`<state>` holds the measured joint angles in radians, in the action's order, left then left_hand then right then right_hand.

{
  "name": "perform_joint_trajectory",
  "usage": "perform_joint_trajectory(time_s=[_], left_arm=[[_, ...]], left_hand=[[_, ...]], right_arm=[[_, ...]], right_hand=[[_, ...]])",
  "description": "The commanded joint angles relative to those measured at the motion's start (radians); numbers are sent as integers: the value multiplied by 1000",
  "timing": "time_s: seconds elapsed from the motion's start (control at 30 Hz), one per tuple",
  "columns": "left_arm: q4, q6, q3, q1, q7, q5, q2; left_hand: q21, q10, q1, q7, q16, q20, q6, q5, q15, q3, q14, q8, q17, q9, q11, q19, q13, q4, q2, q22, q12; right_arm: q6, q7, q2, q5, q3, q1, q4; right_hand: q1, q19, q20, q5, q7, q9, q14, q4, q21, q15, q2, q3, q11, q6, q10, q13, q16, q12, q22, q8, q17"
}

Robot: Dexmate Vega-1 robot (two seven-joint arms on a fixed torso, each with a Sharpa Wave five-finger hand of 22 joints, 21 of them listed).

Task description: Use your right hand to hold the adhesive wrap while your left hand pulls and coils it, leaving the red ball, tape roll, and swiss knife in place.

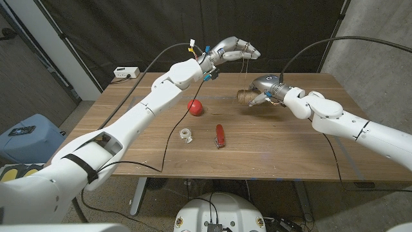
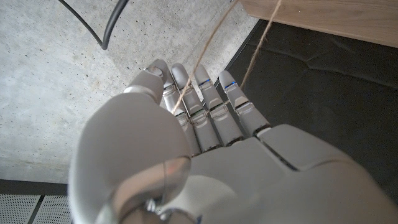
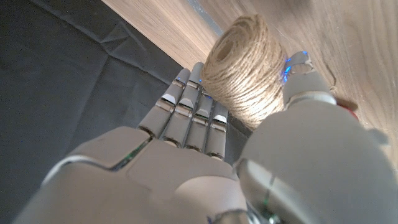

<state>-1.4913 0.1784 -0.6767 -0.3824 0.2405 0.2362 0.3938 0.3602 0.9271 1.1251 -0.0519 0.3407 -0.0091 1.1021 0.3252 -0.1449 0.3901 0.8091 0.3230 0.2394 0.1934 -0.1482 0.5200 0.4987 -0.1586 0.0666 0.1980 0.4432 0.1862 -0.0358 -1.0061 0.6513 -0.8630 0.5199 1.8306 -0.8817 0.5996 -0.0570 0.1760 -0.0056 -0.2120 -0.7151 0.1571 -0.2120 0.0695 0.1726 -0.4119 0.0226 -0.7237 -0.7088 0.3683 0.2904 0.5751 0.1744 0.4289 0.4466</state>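
Observation:
What I see is a spool of brown twine (image 1: pixel 245 96), not adhesive wrap. My right hand (image 1: pixel 267 88) grips it at the table's far middle, just above the wood. The spool (image 3: pixel 245 68) sits between that hand's fingers (image 3: pixel 193 115) and thumb. My left hand (image 1: pixel 235 48) is raised above and behind the spool, and a thin strand of twine (image 2: pixel 194 78) runs across its fingers (image 2: pixel 208 106) and around its thumb. On the table lie the red ball (image 1: pixel 195 107), the small clear tape roll (image 1: pixel 187 135) and the red swiss knife (image 1: pixel 220 136), all apart from both hands.
A white power box (image 1: pixel 127 72) sits at the wooden table's (image 1: pixel 129 148) far left corner. A black curtain hangs behind the table. A blue bin (image 1: pixel 26 135) stands on the floor to the left.

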Motion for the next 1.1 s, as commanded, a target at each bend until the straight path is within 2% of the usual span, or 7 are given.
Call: perform_joint_trajectory(time_s=[0.03,0.63,0.77,1.1], left_arm=[[24,1,0,11,-7,-7,-6],[63,3,3,24,-19,-15,-16],[71,2,2,28,-19,-16,-19],[71,-15,-2,32,-27,-26,-19]], left_hand=[[3,5,6,-2,0,1,6,6,-8,-2,3,7,4,4,-10,2,3,-3,6,2,-7],[5,4,7,-10,-3,1,5,7,-5,-3,1,4,7,5,-11,-1,10,-3,5,2,-10],[6,5,5,-9,-6,2,5,8,-6,-3,-1,4,6,5,-17,-2,11,-1,5,1,-12],[6,5,6,-6,-7,3,3,9,-5,-4,-1,3,8,5,-13,-4,11,-2,6,1,-15]], right_arm=[[-21,11,-14,-3,13,16,31],[-22,27,-61,0,40,56,86],[-23,33,-73,-4,49,68,98],[-9,52,-104,10,69,93,131]], right_hand=[[-118,8,-38,5,-114,-3,-11,0,-1,154,-131,2,125,-123,-130,5,-1,1,6,5,2],[-121,8,-39,6,-114,-3,-13,0,-1,154,-132,1,124,-124,-128,7,-7,-2,6,4,2],[-121,9,-38,6,-114,-3,-14,0,-1,154,-132,1,121,-124,-129,5,-8,-3,6,4,2],[-123,9,-39,6,-114,-3,-16,0,-1,154,-133,3,124,-127,-133,4,-9,-4,6,4,4]])
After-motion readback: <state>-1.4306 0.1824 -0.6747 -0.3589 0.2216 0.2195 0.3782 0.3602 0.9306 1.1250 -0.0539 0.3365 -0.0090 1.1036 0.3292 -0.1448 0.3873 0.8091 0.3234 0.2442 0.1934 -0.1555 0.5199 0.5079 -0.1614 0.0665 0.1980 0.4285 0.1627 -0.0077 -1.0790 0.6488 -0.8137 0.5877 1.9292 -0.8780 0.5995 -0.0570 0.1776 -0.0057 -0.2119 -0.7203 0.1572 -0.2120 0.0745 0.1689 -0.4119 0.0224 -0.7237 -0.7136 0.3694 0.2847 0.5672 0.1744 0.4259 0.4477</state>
